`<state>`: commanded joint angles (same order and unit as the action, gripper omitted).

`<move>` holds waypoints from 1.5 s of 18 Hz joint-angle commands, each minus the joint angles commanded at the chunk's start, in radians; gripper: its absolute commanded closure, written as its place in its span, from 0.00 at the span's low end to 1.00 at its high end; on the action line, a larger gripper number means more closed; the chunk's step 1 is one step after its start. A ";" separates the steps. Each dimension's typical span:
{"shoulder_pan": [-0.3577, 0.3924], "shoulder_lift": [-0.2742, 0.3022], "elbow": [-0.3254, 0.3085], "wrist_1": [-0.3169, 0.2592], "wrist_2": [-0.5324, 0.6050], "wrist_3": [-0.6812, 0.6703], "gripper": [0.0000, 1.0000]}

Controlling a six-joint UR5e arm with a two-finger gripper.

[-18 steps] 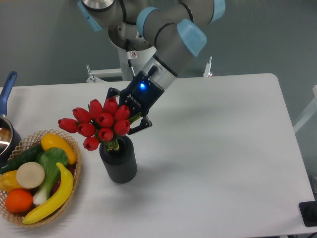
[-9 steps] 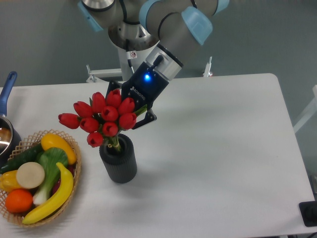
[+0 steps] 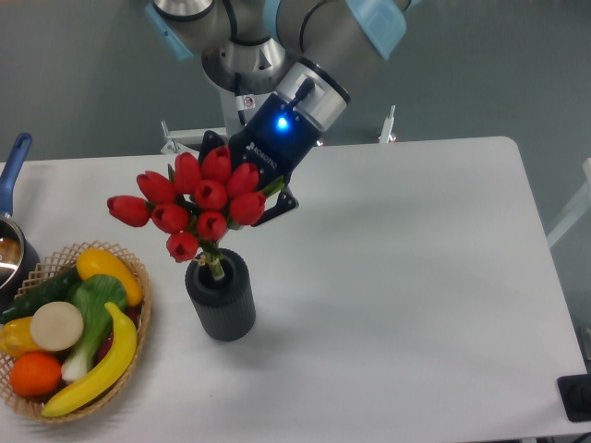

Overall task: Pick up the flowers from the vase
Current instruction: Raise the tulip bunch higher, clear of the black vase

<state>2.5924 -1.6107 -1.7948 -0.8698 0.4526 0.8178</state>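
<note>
Table fills the lower two thirds of the frame. Gripper sits upper centre, fingers pinching the flowers behind the red heads. Stem ends are in the mouth of the vase at centre-left. Wicker basket is at lower left.
</note>
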 joint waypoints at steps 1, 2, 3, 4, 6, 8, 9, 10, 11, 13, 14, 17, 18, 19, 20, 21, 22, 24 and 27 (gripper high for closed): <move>0.005 0.005 0.002 0.000 -0.008 -0.014 0.60; 0.005 0.008 0.005 0.000 -0.014 -0.022 0.60; 0.006 0.014 0.008 0.000 -0.017 -0.029 0.60; 0.008 0.017 0.009 0.000 -0.019 -0.048 0.60; 0.008 0.017 0.021 0.000 -0.022 -0.058 0.60; 0.014 0.015 0.050 0.000 -0.028 -0.092 0.60; 0.015 0.014 0.067 0.000 -0.034 -0.113 0.60; 0.026 0.014 0.084 0.000 -0.037 -0.130 0.60; 0.038 0.009 0.106 0.000 -0.045 -0.143 0.60; 0.063 0.000 0.129 0.000 -0.048 -0.137 0.60; 0.071 -0.001 0.129 0.000 -0.046 -0.132 0.60; 0.118 -0.009 0.130 0.002 -0.043 -0.062 0.60; 0.136 -0.009 0.130 0.002 -0.045 -0.049 0.60; 0.149 -0.009 0.130 0.002 -0.043 -0.042 0.60; 0.160 -0.012 0.130 0.002 -0.043 -0.025 0.60; 0.173 -0.015 0.130 0.002 -0.043 -0.006 0.60; 0.183 -0.015 0.130 0.002 -0.043 0.006 0.60; 0.192 -0.023 0.133 0.002 -0.042 0.024 0.60; 0.219 -0.031 0.127 0.003 -0.035 0.084 0.60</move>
<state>2.8117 -1.6414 -1.6674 -0.8667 0.4172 0.9018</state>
